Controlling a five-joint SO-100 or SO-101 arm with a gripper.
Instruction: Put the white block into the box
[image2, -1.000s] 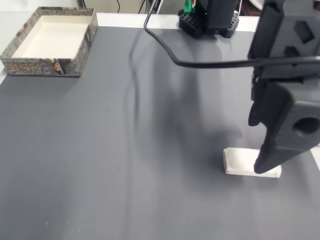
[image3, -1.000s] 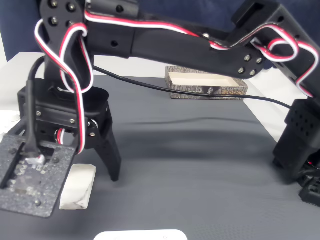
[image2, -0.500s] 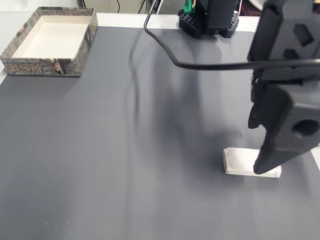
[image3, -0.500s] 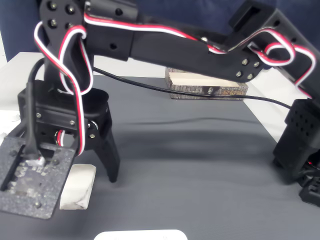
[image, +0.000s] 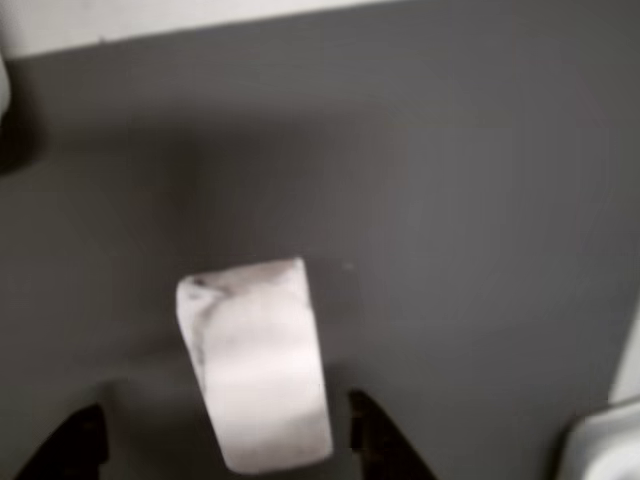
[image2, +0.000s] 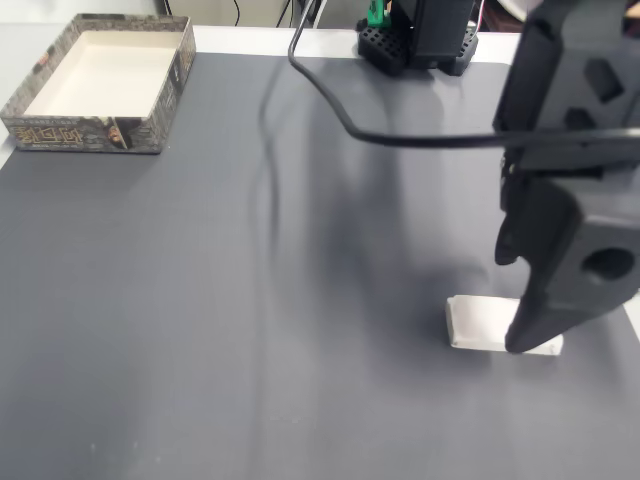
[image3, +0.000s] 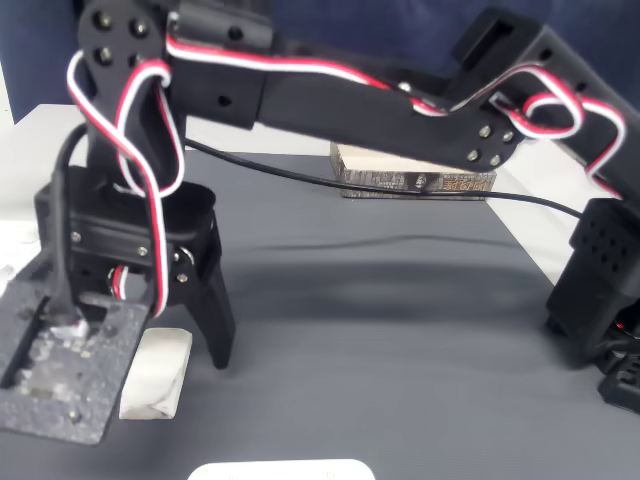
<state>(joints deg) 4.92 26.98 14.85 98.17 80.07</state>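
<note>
Box (image2: 100, 80): sits at the far left corner of the grey counter (image2: 250, 300) in a fixed view, pale inside, mottled brown rim; in a fixed view from the other side it lies behind the arm (image3: 410, 178).
Cable (image2: 400, 130): black, runs from the base at the top of a fixed view across to the arm on the right.
White block (image2: 480, 327): lies flat on the counter at the lower right of a fixed view, well apart from the box; its right end is hidden behind the black finger.
White block, close view (image: 255, 365): lies lengthwise, slightly tilted, on the grey surface between the two dark tips at the bottom edge.
Gripper (image: 225, 440): hangs above the block, pointing down.
Fingers (image: 380, 440): spread, one tip on each side of the block; a gap shows on both sides, so they are not touching it.
Gripper, side view (image3: 185, 350): one black finger (image3: 210, 320) comes down just right of the block (image3: 160, 375); the block rests on the counter.
White plastic piece (image: 600, 445): glossy, at the lower right corner of the close view.
</note>
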